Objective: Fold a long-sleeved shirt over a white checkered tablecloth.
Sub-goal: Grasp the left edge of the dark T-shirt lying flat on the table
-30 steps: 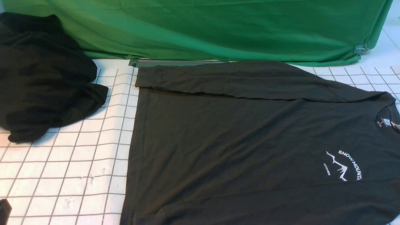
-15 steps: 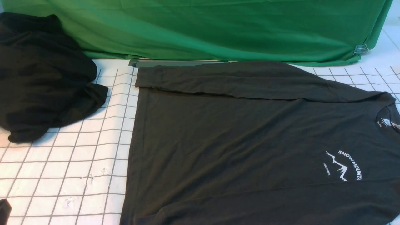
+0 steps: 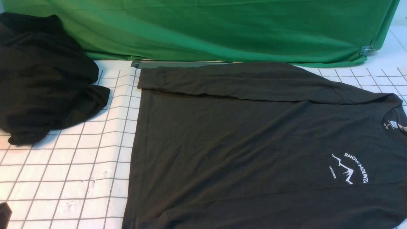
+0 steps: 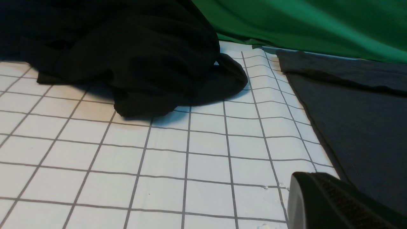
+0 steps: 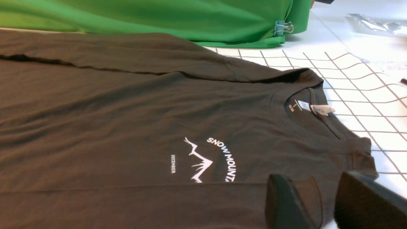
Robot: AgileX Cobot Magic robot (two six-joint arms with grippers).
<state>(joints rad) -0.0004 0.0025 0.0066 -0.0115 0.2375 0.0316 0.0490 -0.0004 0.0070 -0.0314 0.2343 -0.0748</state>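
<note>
R claw (image 5: 313,183) part open, fingers apart w/ clear gap, nothing gripped; hovers over shirt's near shoulder edge. L claw (image 4: 330,200) closed, nothing seen in it, low over white checkered tablecloth (image 3: 79,165), just beside shirt hem. Long-sleeved shirt (image 3: 254,143) lies flat on desk cloth, centre-right, neck twd robot's right, far sleeve folded over body along far edge. Mountain print (image 3: 349,168) faces up. Black cloth heap (image 3: 41,79) far left, apart from shirt. Green backdrop (image 3: 206,28) behind.
</note>
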